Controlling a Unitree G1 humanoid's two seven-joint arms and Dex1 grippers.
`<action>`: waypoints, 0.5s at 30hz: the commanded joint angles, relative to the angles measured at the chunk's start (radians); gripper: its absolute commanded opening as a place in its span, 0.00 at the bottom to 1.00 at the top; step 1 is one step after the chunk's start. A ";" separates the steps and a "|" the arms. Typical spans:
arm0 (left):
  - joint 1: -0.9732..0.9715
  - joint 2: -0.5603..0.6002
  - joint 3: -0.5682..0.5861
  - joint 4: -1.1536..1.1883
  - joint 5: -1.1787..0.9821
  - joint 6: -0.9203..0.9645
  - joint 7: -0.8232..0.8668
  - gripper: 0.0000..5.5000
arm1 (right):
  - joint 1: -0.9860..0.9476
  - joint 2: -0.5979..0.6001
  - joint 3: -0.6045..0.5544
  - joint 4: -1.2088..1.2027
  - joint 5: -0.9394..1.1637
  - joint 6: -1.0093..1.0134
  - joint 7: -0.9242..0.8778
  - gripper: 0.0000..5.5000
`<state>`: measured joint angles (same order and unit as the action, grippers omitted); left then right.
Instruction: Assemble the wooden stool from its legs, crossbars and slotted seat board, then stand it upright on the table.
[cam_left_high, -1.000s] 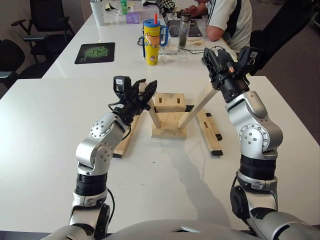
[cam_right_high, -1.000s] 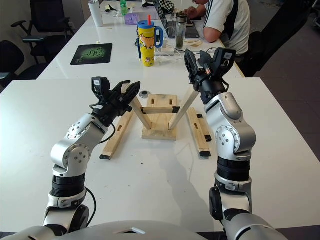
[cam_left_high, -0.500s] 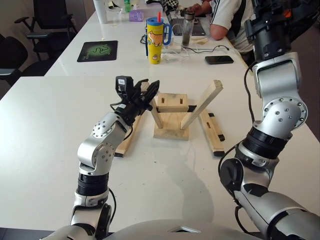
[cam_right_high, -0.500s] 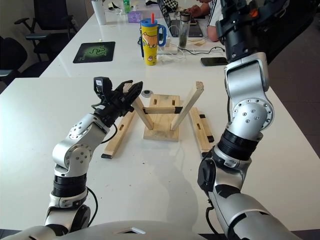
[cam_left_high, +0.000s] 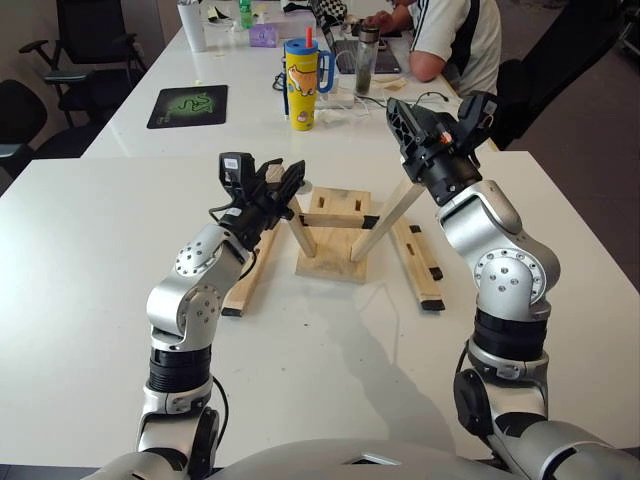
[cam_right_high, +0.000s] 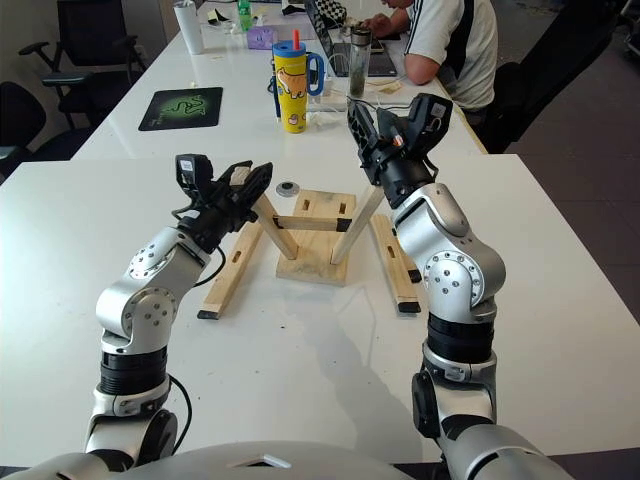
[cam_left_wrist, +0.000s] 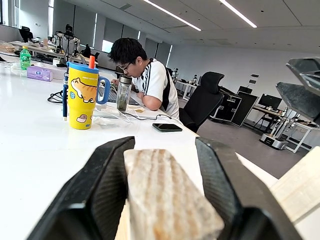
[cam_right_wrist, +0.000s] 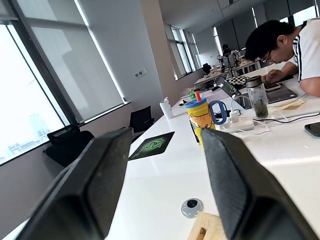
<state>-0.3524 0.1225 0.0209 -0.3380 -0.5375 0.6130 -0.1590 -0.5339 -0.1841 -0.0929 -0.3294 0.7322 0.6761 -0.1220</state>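
- Left eye view gives us the seat board (cam_left_high: 325, 268) lying flat on the white bench (cam_left_high: 90, 260). It sits about midway between the left and right edges, closer to the far edge than the near one.
- Two legs rise from the board at a tilt, leaning apart toward their tops. The first leg (cam_left_high: 300, 225) is on the side of the bench's left edge, and the second leg (cam_left_high: 385, 225) is on the side of the right edge.
- A crossbar (cam_left_high: 335, 221) runs between these two legs, partway up.
- Our left tool (cam_left_high: 283, 178) is pinching the top end of the first leg. From the left wrist view, the wood's end fills the gap between both fingers (cam_left_wrist: 100, 190).
- Our right tool (cam_left_high: 440, 115) is about half open with nothing between its fingers. It hangs just above the top end of the second leg, and we cannot tell whether its base touches the wood.
- One spare leg (cam_left_high: 243, 285) lies flat beside the board toward the left edge, under the left arm.
- Another spare leg (cam_left_high: 420, 265) lies flat beside the board toward the right edge, with dark marks along it.
- A small round cap (cam_right_high: 288, 187) sits on the bench just past the board, toward the far edge.
- A yellow cup (cam_left_high: 302, 85) stands on the next bench behind.
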 joint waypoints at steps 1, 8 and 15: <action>-0.008 -0.022 -0.040 -0.020 -0.016 0.028 -0.023 0.40 | 0.139 0.019 0.158 0.167 -0.094 0.176 -0.010 0.47; 0.005 -0.019 -0.041 -0.012 -0.002 0.022 -0.021 0.40 | 0.027 0.140 -0.015 0.109 -0.053 -0.071 0.023 0.47; 0.015 -0.006 -0.042 0.019 0.057 0.024 0.016 0.40 | -0.113 0.190 -0.309 0.071 0.197 -0.230 -0.078 0.47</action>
<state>-0.3467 0.1155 -0.0202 -0.3318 -0.5055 0.6288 -0.1569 -0.6063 -0.0115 -0.2918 -0.2739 0.8318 0.4750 -0.1119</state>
